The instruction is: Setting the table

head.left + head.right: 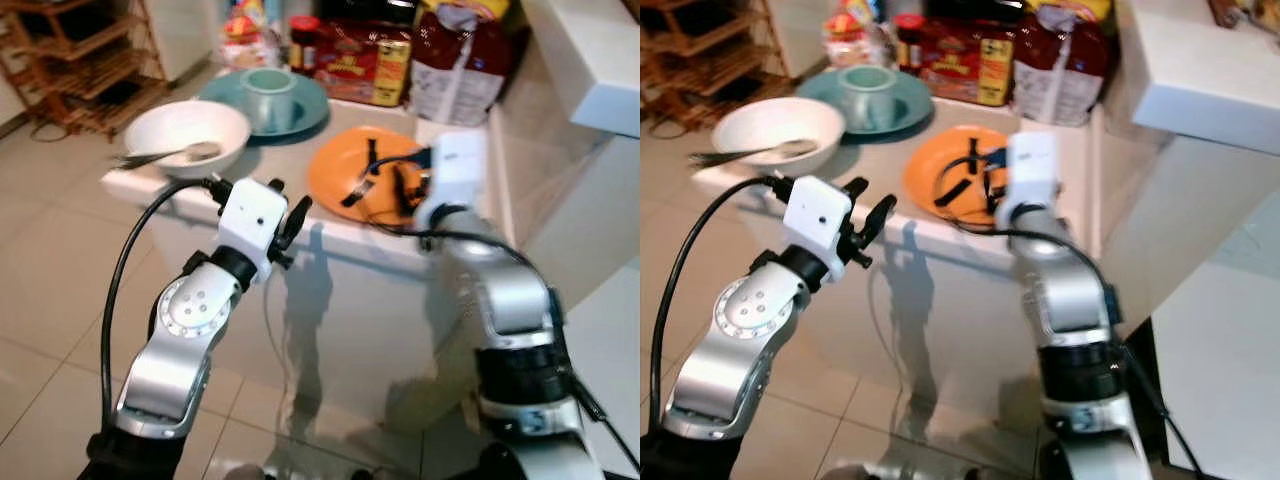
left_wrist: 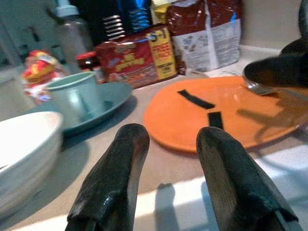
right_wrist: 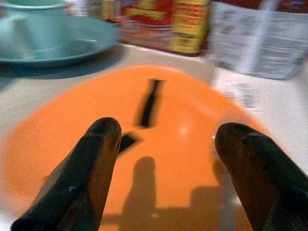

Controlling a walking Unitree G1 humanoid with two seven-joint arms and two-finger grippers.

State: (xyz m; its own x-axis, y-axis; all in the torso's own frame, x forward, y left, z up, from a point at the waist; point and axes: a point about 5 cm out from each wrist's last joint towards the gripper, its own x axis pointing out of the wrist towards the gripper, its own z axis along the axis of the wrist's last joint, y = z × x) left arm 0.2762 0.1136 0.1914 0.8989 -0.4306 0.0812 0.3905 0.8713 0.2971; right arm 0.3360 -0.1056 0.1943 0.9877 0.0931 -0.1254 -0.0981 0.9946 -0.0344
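Two grippers are raised at the near edge of the white counter [image 1: 300, 235]. The left gripper [image 1: 292, 222] hovers just short of that edge, its two black fingers [image 2: 115, 178] set a narrow gap apart and holding nothing. The right gripper [image 3: 168, 159] reaches over the orange plate [image 1: 365, 175], fingers spread wide and empty above the plate's surface. The plate lies flat near the counter's front edge and carries black strip markings; what appears to be a spoon [image 2: 257, 87] rests at its rim by the right gripper's finger. To the plate's left sits a white bowl [image 1: 185, 135] with a utensil [image 1: 165, 155] laid across it. Behind them a teal cup [image 1: 268, 98] stands on a teal plate [image 1: 305, 115]. Furthest back, red food packages [image 1: 360, 60] and a bag [image 1: 458, 65] line the counter's far side.
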